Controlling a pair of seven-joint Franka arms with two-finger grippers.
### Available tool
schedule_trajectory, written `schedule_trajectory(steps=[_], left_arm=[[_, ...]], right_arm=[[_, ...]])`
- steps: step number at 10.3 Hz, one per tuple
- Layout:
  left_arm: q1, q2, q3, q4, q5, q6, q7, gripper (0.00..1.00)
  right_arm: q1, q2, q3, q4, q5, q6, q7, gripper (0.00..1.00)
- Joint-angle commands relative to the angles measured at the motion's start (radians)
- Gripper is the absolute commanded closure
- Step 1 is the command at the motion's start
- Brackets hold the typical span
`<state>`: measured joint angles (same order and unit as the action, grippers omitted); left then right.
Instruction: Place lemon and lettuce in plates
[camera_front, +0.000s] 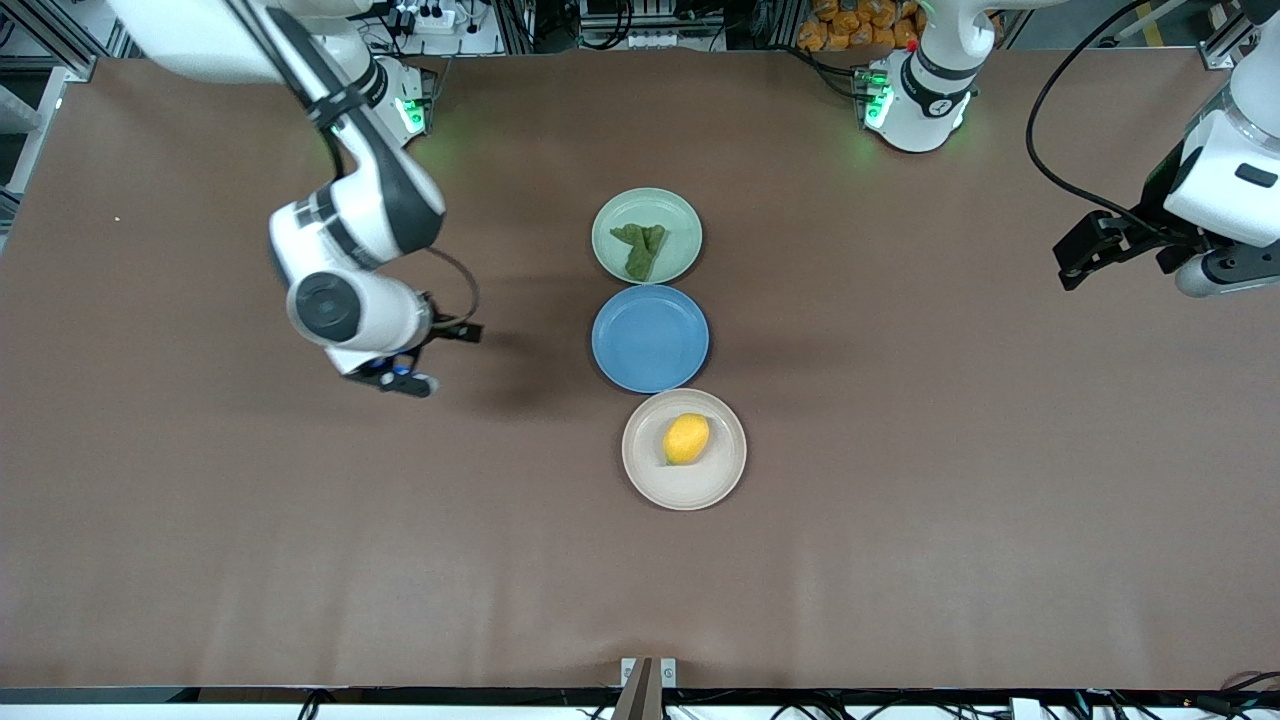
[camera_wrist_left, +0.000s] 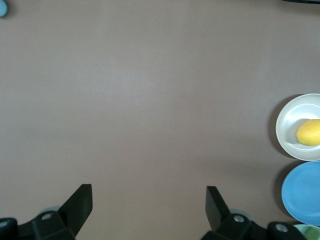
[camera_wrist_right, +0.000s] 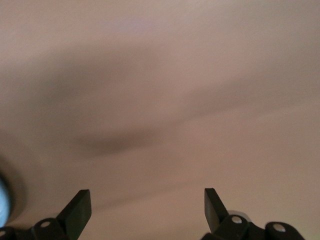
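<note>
The yellow lemon (camera_front: 686, 438) lies in the beige-cream plate (camera_front: 700, 487), the plate nearest the front camera. The dark green lettuce (camera_front: 640, 249) lies in the pale mint plate (camera_front: 675, 214), the plate nearest the robots' bases. My right gripper (camera_front: 400, 378) is open and empty over bare table, toward the right arm's end, apart from the plates. My left gripper (camera_front: 1072, 268) is open and empty over bare table at the left arm's end. The left wrist view shows its gripper (camera_wrist_left: 149, 200) open, with the lemon (camera_wrist_left: 309, 132) in the beige plate (camera_wrist_left: 287, 125). The right wrist view shows its gripper (camera_wrist_right: 147, 202) over bare table.
An empty blue plate (camera_front: 650, 337) sits between the two other plates, touching or nearly touching both; it also shows in the left wrist view (camera_wrist_left: 302, 192). The brown table (camera_front: 900, 500) spreads wide around the row of plates.
</note>
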<state>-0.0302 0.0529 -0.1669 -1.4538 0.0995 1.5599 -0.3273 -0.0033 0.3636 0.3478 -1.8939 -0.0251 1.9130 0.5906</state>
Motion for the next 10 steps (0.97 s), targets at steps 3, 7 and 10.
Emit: schedule_trajectory(steps=[3,7,10], left_arm=[[0.01,-0.024,0.0,-0.01,-0.049,-0.001,0.027,0.0],[0.012,-0.027,-0.003,-0.01,-0.058,-0.003,0.107,0.0],[0.01,-0.028,-0.003,-0.011,-0.064,0.012,0.168,0.0]], right_arm=[[-0.007,-0.055,-0.237,0.01,-0.01,-0.006,-0.346,0.0],[-0.006,-0.1,-0.358,0.048,-0.013,-0.006,-0.515,0.0],[-0.006,-0.184,-0.374,0.068,-0.013,-0.009,-0.515,0.0]])
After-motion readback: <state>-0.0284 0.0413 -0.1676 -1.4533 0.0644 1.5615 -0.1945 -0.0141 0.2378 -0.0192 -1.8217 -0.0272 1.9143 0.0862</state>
